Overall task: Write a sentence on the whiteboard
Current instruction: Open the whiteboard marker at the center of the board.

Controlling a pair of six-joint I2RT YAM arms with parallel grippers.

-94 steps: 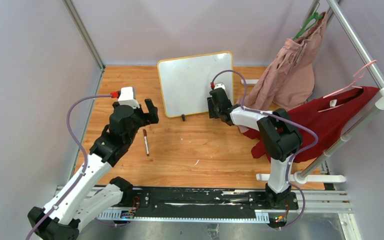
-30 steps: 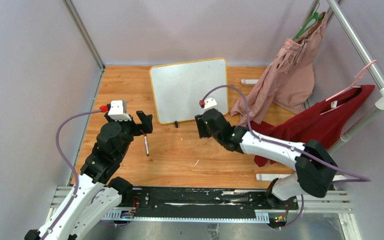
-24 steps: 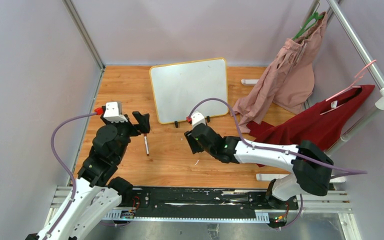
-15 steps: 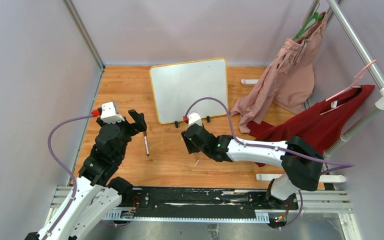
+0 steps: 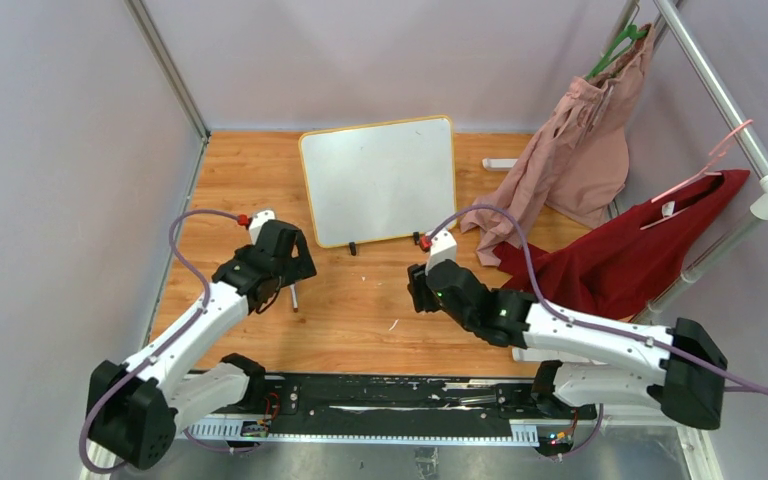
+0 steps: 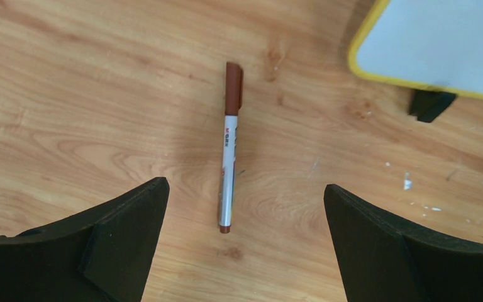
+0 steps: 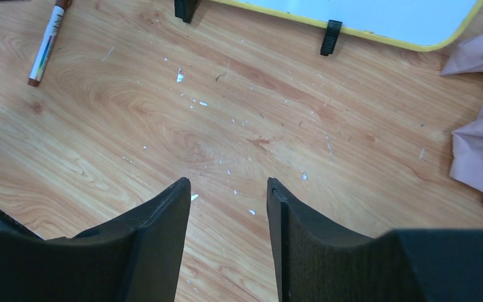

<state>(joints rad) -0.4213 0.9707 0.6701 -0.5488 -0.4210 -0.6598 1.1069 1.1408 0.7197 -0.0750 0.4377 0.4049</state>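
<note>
Whiteboard (image 5: 378,180), white with yellow frame, blank.
Wide-spread left gripper (image 6: 244,190) may nudge the brown-capped white marker (image 6: 229,148) rolling; right gripper (image 7: 228,185), half-spread, holds nothing.

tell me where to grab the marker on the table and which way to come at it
Grip the marker on its white barrel, about mid-length, below the brown cap. It lies flat on the wooden table, so coming straight down from above, with the jaws closing across its thin width, looks best. The open left gripper hangs over it, lined up that way.
</note>
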